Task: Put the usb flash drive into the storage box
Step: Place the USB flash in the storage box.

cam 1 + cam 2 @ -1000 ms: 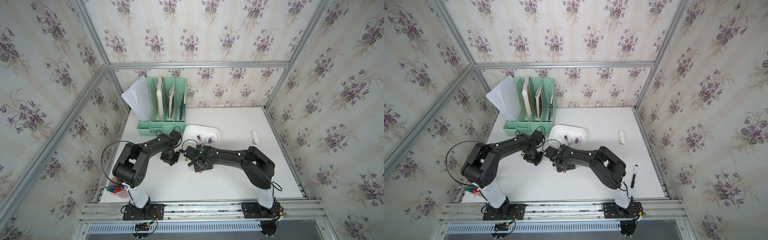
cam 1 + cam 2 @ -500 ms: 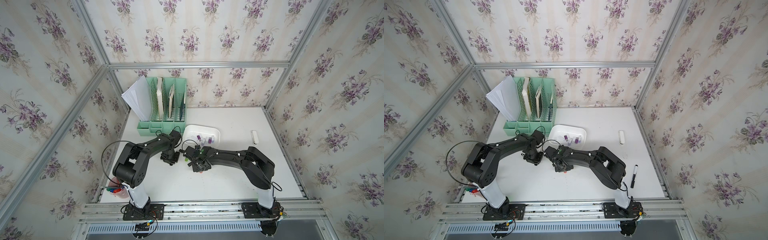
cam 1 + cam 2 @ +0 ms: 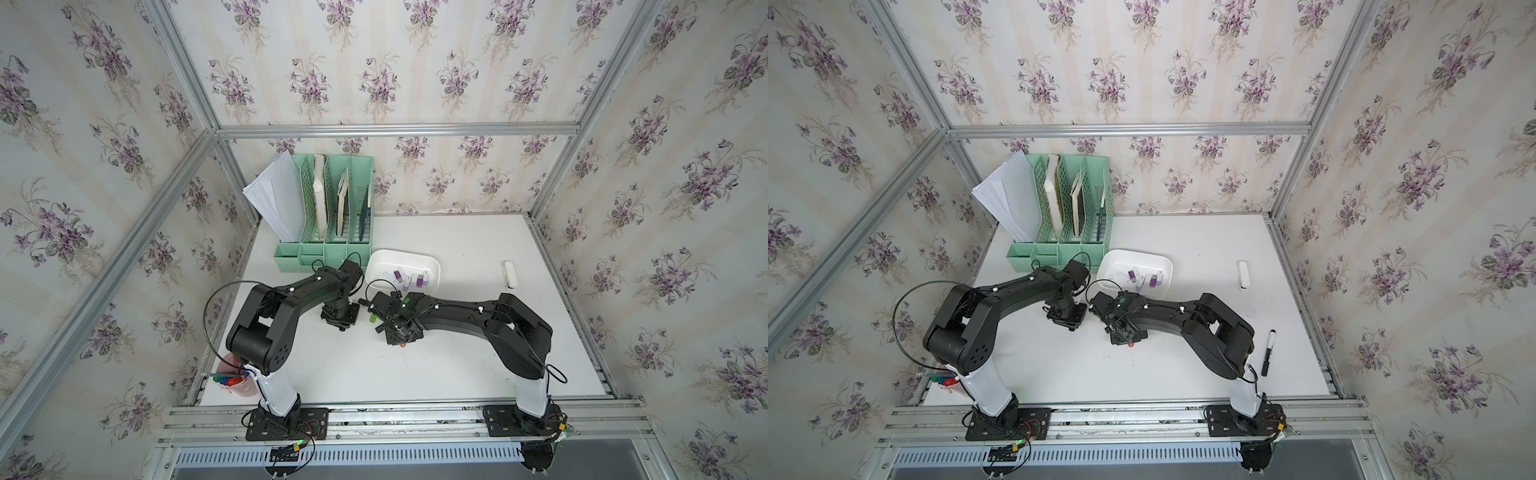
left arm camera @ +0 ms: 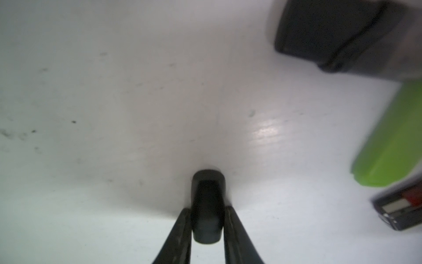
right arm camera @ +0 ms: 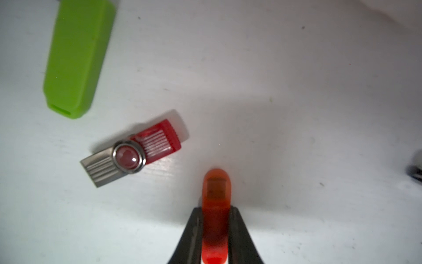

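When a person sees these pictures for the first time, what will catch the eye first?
On the white table, the right gripper is shut on an orange flash drive and the left gripper on a small black object. A green drive and a red swivel drive lie loose beside them. Farther back, the white storage box holds purple drives.

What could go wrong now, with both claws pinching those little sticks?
The right gripper holds the orange flash drive with its tip sticking out past the fingers, so it might twist or slip before reaching the storage box. The red swivel flash drive and green flash drive lie close by and could get nudged. The left gripper, shut on a black flash drive, sits near; both arms heading to the box could bump.
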Available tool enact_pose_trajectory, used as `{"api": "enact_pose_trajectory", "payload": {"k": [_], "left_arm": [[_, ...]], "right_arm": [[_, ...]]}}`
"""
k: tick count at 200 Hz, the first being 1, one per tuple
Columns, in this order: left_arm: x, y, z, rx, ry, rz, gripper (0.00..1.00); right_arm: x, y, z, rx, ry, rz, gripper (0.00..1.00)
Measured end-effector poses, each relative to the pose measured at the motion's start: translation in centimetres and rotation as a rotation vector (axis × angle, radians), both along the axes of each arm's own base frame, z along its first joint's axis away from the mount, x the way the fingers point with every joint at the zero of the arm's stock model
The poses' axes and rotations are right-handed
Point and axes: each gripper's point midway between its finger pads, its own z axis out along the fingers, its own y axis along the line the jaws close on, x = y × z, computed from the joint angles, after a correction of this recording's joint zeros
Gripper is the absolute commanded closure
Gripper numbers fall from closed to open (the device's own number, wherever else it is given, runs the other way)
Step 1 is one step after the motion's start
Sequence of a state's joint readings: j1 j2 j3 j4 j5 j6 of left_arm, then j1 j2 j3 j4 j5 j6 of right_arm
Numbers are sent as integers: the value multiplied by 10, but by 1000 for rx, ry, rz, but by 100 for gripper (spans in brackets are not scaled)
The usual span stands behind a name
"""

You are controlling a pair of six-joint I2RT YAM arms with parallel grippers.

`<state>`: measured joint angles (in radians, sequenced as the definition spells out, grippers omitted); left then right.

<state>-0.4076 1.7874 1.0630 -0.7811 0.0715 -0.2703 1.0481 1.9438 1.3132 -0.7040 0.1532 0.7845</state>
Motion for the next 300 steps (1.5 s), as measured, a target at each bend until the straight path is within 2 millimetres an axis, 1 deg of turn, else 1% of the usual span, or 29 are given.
{"api": "enact_pose_trajectory", "payload": {"k": [15, 30, 55, 69, 91, 107, 123, 144, 172, 198, 226, 266, 300], "left_arm": [[0, 0, 0, 1, 1, 0, 72], [0, 0, -1, 2, 4, 0, 72], [-1, 0, -1, 3, 6, 0, 72], [-1, 0, -2, 1, 8, 0, 72], [-2, 0, -3, 2, 11, 2, 72], [-2, 0, -3, 3, 14, 2, 72], [-2, 0, -3, 4, 18, 3, 72], [-2, 0, -4, 7, 30, 3, 72], [-3, 0, -5, 10, 45, 5, 72], [-3, 0, -5, 11, 53, 9, 72], [-4, 0, -6, 12, 60, 13, 72], [-4, 0, -6, 14, 65, 21, 72], [-4, 0, -6, 14, 67, 22, 72]], "right_arm": [[1, 1, 13, 22, -13, -2, 86], [7, 3, 29, 58, -33, -12, 87], [22, 1, 57, 102, -75, -44, 88], [34, 0, 74, 127, -101, -60, 88], [67, -6, 103, 169, -160, -98, 89], [94, -13, 117, 177, -192, -118, 89], [120, -19, 123, 179, -219, -139, 89], [150, -26, 120, 162, -233, -148, 89], [173, -22, 104, 145, -214, -123, 90], [185, -14, 82, 136, -182, -91, 90], [198, 3, 62, 154, -155, -60, 90], [215, 27, 45, 198, -149, -14, 91], [228, 39, 34, 220, -157, 9, 91]]}}
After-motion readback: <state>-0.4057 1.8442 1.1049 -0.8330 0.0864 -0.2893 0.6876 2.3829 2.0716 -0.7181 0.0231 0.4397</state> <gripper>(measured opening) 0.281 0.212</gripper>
